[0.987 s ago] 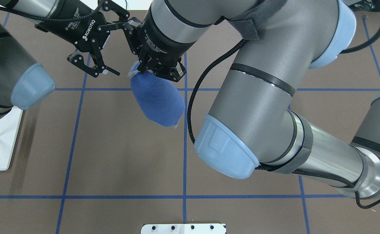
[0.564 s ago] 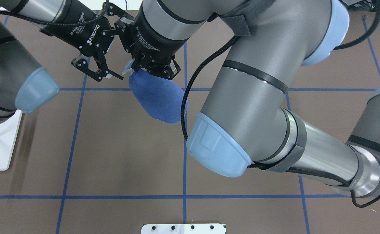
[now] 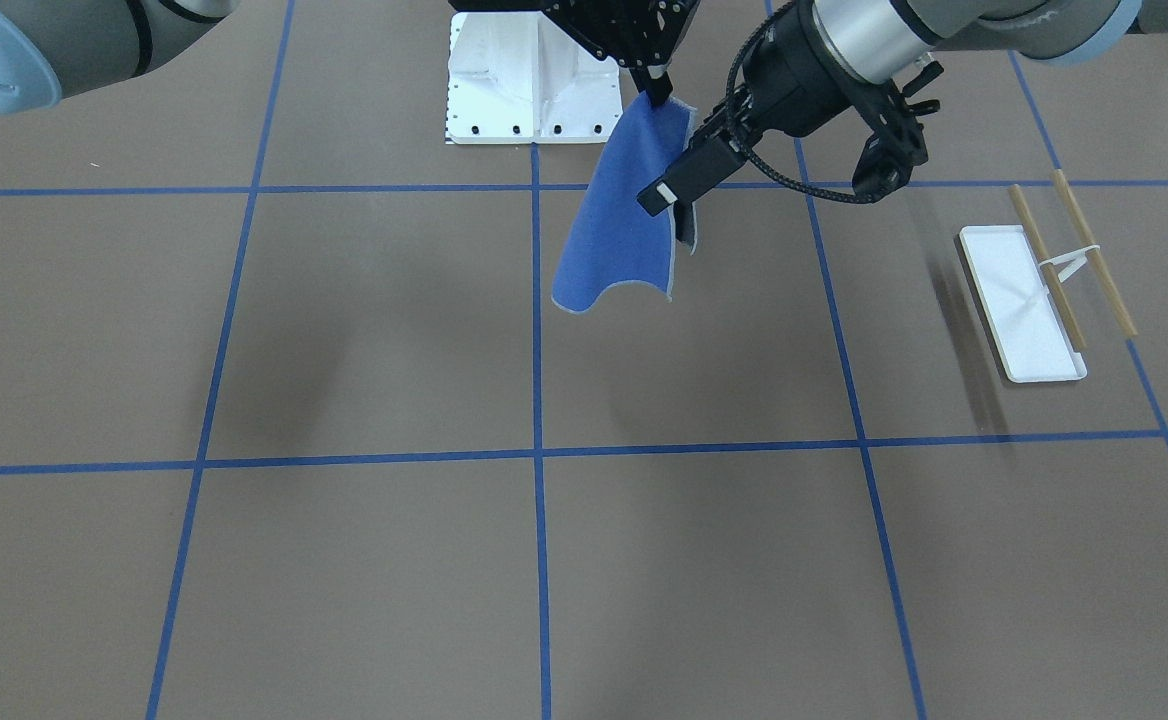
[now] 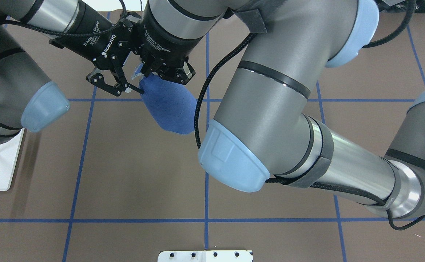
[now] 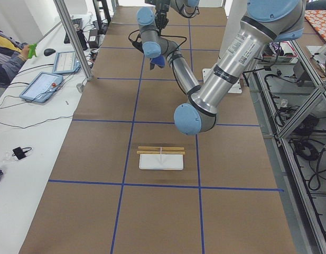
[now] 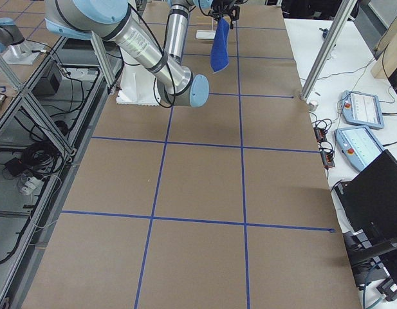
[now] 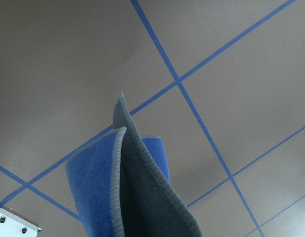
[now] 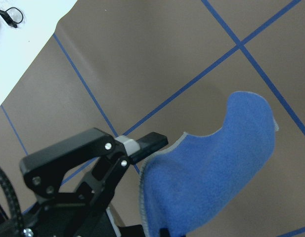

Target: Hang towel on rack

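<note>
Now the left tool (image 3: 769,188), clear of the cloth a second ago, has moved in, still spread wide, with one fingertip touching the hanging edge of the towel (image 3: 619,220). The right tool (image 3: 656,97) stays clamped on the towel's top corner, and the cloth dangles beneath it above the tabletop (image 3: 344,330). A two-tool hold looks imminent. The rack (image 3: 1024,330) stands well beyond the left tool.

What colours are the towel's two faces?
The towel is blue and grey, best in left wrist view.

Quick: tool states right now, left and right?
Left tool: open, beside the towel.
Right tool: closed, holding the towel by its top corner.
</note>
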Controlling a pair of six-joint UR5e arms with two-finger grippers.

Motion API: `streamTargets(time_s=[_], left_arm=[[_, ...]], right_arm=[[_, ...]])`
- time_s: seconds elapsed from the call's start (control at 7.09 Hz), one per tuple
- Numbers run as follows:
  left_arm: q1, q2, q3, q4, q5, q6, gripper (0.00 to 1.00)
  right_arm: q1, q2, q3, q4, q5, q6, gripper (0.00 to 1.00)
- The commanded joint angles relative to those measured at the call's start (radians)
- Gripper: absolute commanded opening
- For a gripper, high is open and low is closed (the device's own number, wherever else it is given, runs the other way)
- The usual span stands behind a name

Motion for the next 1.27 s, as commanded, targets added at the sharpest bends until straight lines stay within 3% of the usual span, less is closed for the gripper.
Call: streamTargets(time_s=[0.0,0.14,0.71,0.85,0.99,1.13], left_arm=[[0.001,0.005,0.001,-0.002,0.000,-0.062,0.13],[-0.001,0.005,0.004,-0.004,0.000,-0.062,0.00],[-0.039,0.005,0.004,-0.002,-0.005,-0.001,0.00],[-0.040,0.006,0.006,0.001,-0.008,0.028,0.00],[-0.048,0.026,-0.002,0.002,-0.012,0.086,0.00],[-0.059,0.057,-0.015,0.004,-0.026,0.157,0.00]], right_arm=[[0.002,0.001,0.005,0.000,0.000,-0.001,0.00],[0.004,-0.001,0.005,0.000,0.000,-0.001,0.00],[0.027,-0.010,0.022,-0.001,0.009,-0.002,0.00],[0.046,-0.017,0.029,-0.003,0.014,-0.002,0.52],[0.088,-0.075,0.096,-0.009,0.021,-0.002,1.00],[0.099,-0.193,0.218,-0.009,0.028,-0.034,1.00]])
